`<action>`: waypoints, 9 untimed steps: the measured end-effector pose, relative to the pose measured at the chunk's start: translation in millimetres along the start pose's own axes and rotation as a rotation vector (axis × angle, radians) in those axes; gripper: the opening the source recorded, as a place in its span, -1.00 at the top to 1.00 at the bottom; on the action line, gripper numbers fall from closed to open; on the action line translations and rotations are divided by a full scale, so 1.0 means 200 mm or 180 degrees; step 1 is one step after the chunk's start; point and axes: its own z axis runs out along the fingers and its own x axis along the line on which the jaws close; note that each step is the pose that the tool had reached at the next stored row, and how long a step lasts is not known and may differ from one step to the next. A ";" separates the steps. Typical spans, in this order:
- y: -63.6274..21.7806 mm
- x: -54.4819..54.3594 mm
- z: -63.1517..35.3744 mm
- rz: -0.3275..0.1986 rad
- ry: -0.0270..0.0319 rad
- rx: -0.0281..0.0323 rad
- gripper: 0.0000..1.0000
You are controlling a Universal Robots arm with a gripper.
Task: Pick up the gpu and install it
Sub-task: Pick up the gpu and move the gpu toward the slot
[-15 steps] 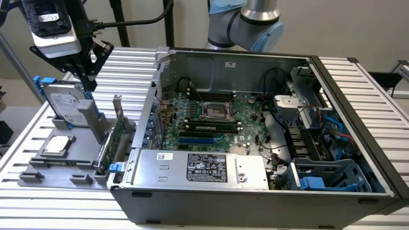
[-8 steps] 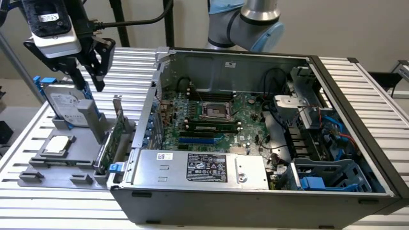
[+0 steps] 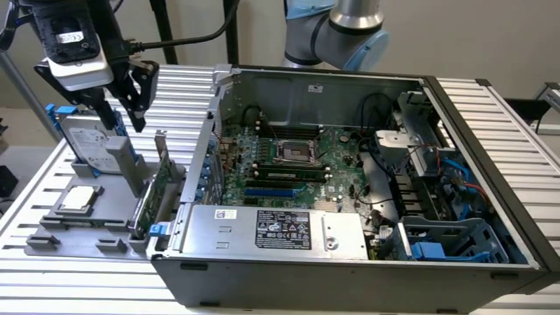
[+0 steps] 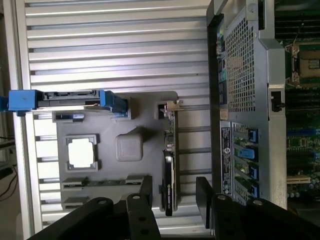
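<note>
Jaws on the gripper [image 3: 127, 125] stand wide apart and hold nothing. In the exterior view the gripper hangs in the air above a gray holder [image 3: 52, 239] that sits on the slatted metal table [image 3: 79, 289], at the exterior view's left. The gpu [image 3: 145, 200] stands up on its thin edge in a slot of that holder, on the side next to the open computer case [image 3: 350, 279]. Its silver bracket sticks up at the far end. The gripper is just above the gpu and does not touch it. In the wrist view the gpu [image 4: 169, 175] lines up with the gap between the two black fingers [image 4: 146, 192]. A silver hard drive [image 3: 92, 144] with blue side rails stands in the holder too, just beside the gripper. A square processor chip [image 3: 79, 195] lies flat in another pocket of the holder. Inside the case sit the green motherboard [image 3: 289, 157] and a silver power supply [image 3: 271, 230] with a black label.
</note>
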 end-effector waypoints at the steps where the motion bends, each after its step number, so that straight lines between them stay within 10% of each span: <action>1: -0.005 0.00 0.009 0.0000 0.0000 0.0000 0.04; 9: -0.043 0.00 0.081 0.0000 0.0000 0.0000 0.04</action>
